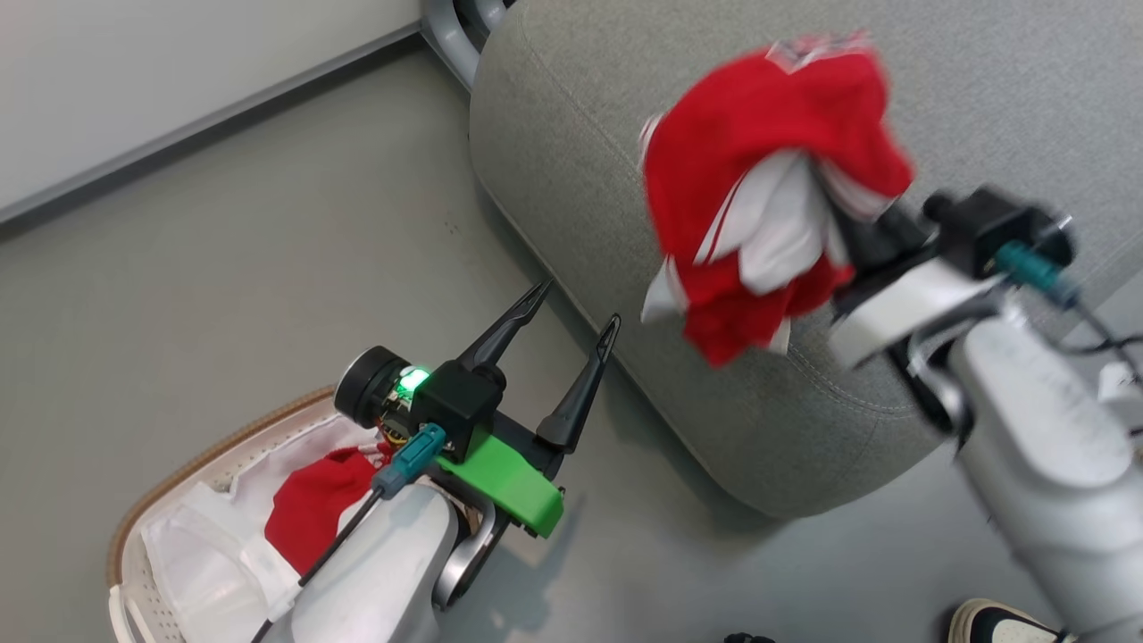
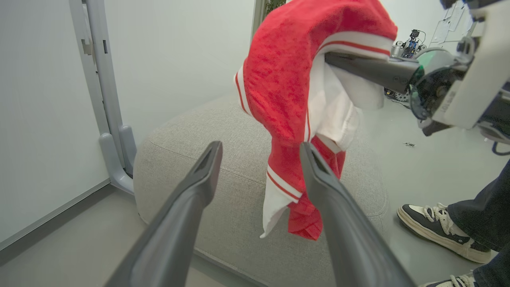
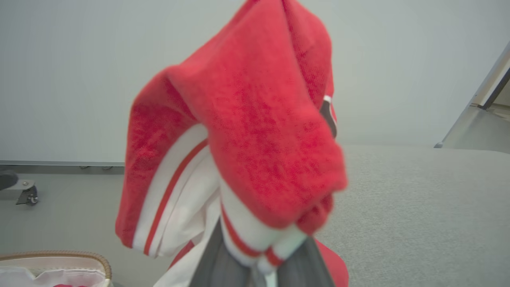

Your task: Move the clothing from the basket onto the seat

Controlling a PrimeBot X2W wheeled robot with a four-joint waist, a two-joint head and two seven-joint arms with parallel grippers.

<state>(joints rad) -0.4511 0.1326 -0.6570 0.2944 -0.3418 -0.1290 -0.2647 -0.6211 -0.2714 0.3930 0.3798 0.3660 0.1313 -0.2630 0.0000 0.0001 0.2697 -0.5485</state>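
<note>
1. Head view: over the pale grey floor (image 1: 268, 268), our right gripper (image 1: 844, 234) pinches the red, white-striped fabric garment (image 1: 759, 134) above the large grey upholstered seat (image 1: 1000, 89), likely to drop it there. Our left gripper (image 1: 579, 304) hovers spread by the oval white perforated basket (image 1: 179, 473), where another red garment (image 1: 312, 509) lies.
2. Left wrist view: we also see a bystander's sneaker (image 2: 434, 227).
3. Right wrist view: we see the clamped fold close up.

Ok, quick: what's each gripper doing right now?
Left gripper: open, holding nothing.
Right gripper: shut on the red garment, which hangs from it.
</note>
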